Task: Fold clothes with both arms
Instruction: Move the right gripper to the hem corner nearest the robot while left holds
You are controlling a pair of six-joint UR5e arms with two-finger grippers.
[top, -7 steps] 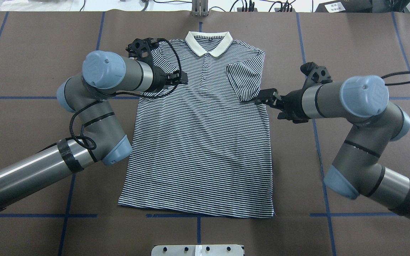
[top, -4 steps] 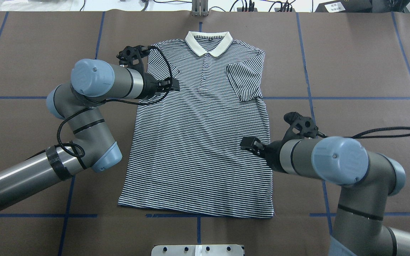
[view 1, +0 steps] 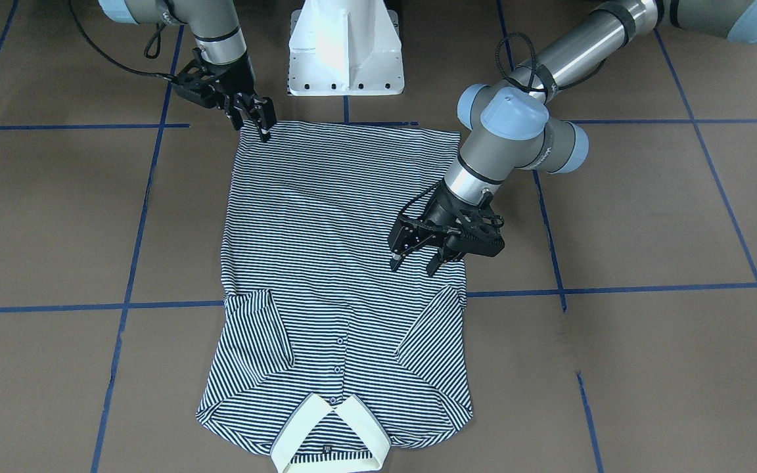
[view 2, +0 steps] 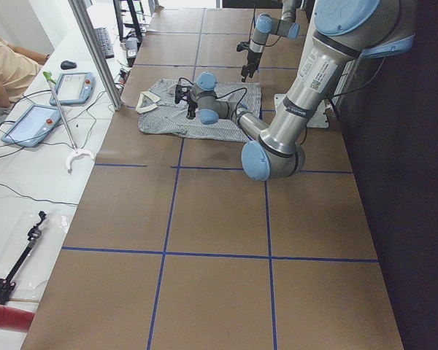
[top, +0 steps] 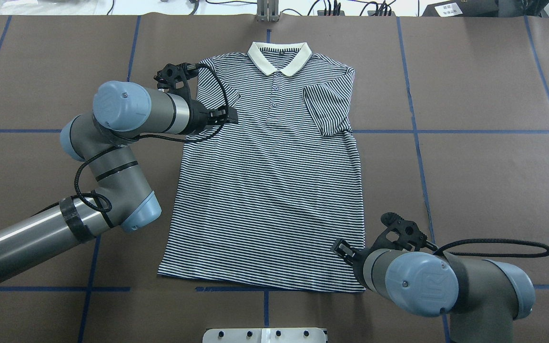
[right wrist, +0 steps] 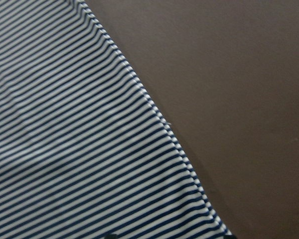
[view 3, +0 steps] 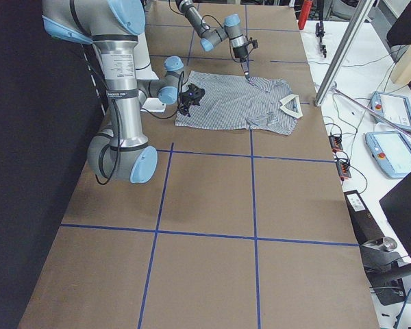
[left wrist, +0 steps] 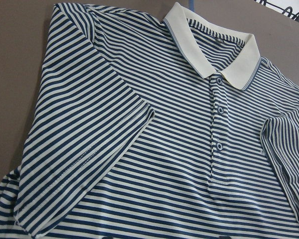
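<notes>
matte brown table (top: pixel 470 71), flat striped polo shirt (top: pixel 269 190)

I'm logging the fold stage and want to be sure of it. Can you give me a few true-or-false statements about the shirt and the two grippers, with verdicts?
1. The polo shirt lies front up, buttons showing. True.
2. Both sleeves are spread out on the table. False: both are folded in over the shirt's body.
3. The left gripper has its fingers shut on the collar. False: they are apart, over the body, holding nothing.
4. The right gripper is by the hem corner on the robot's right. True.
5. The collar points at the white base. False: it lies at the far end.
</notes>
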